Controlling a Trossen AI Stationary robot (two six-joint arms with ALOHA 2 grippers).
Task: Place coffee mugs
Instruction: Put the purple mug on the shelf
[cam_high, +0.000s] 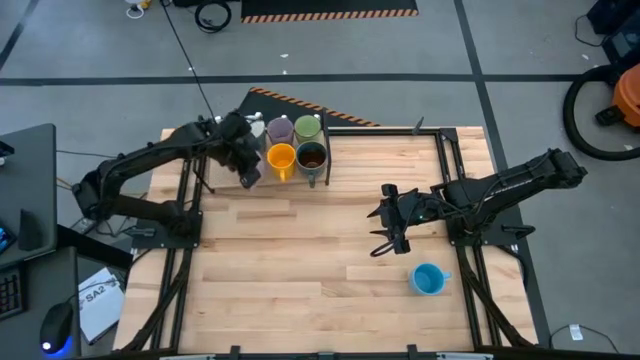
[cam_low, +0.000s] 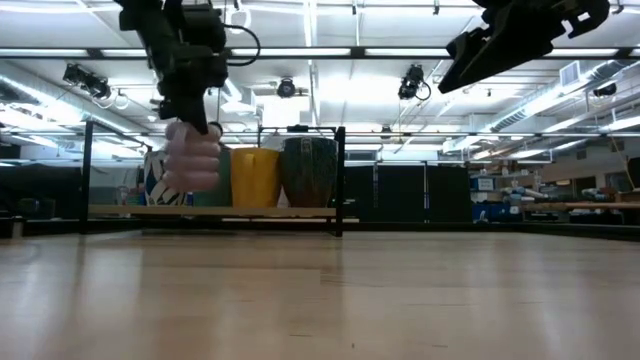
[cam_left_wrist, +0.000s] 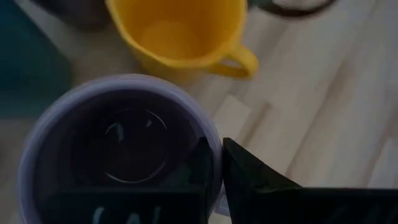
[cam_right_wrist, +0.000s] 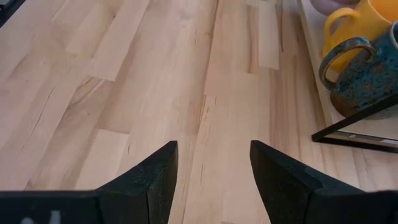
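The left gripper (cam_left_wrist: 214, 165) is pinched tight on the rim of a lilac mug (cam_left_wrist: 118, 149), one finger inside and one outside. In the low view the lilac mug hangs under this gripper, just above the rack (cam_high: 325, 180), so it does not look set down yet. Right beside the gripper sits the orange mug (cam_high: 282, 158), and next to that the brown mug (cam_high: 312, 157). Behind them are another lilac mug (cam_high: 279, 130) and the green mug (cam_high: 307, 127). A bit of a white mug shows behind the gripper. So five mugs look placed, and one more is almost there. Over to the right, the right gripper (cam_right_wrist: 213, 165) hangs above bare table with its fingers apart and nothing between them. The blue mug (cam_high: 427, 279) stands on the table a little past that gripper, nearer the front edge. It is well apart from the others and looks like the one left to move.
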